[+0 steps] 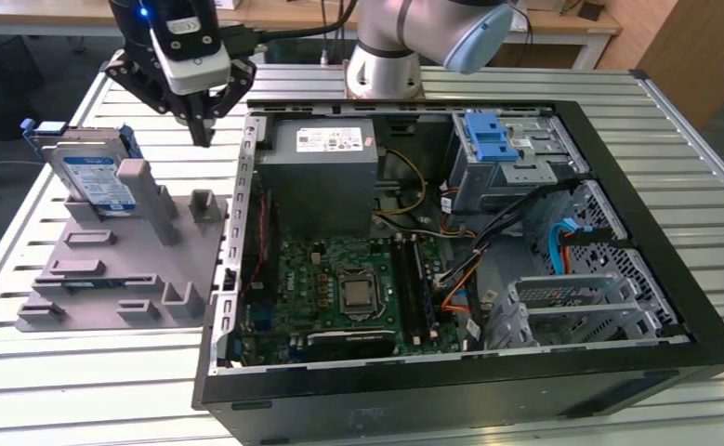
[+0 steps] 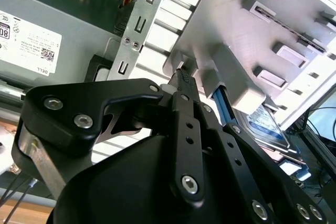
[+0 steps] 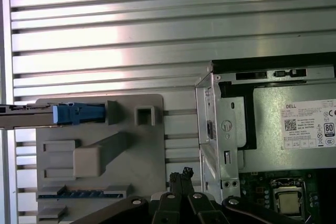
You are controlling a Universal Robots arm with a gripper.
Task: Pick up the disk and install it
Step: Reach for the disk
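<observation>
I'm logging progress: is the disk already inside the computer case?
No, the disk stands upright in the grey fixture at the exterior view's left, outside the computer case.

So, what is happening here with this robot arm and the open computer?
The robot arm's black claw hangs shut and empty above the slatted metal table, between the grey plastic holder and the open black computer case. The silver hard disk with the blue-and-white label stands upright in that holder, untouched.
</observation>
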